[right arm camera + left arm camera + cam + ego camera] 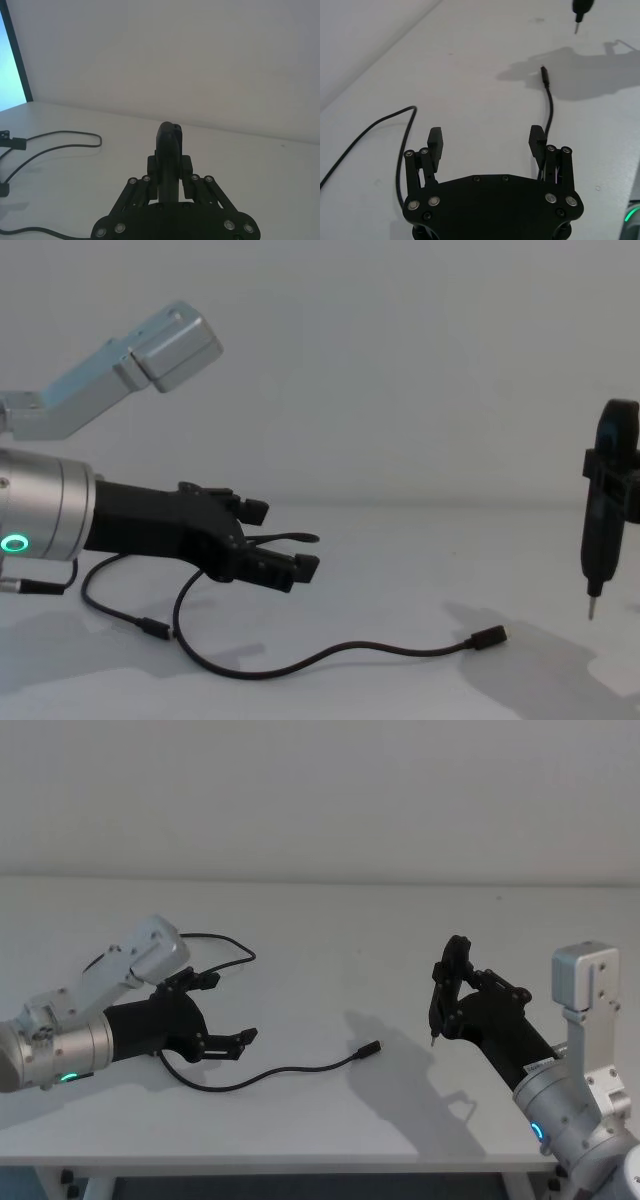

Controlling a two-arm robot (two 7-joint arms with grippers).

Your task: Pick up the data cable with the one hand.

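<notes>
From the head, the left gripper hovers with its fingers spread wide over the left part of the white table, where the data cable lies loose and ungripped, curving out to the right from under the wrist; the right gripper is off to the right, clenched on a slim black pin-tipped tool. In the left wrist view, the left gripper has bare table between its parted fingers, with the data cable running beside each finger and ending in a plug. In the right wrist view, the right gripper clamps the tool, and from the chest, the left gripper hangs released above the data cable.
</notes>
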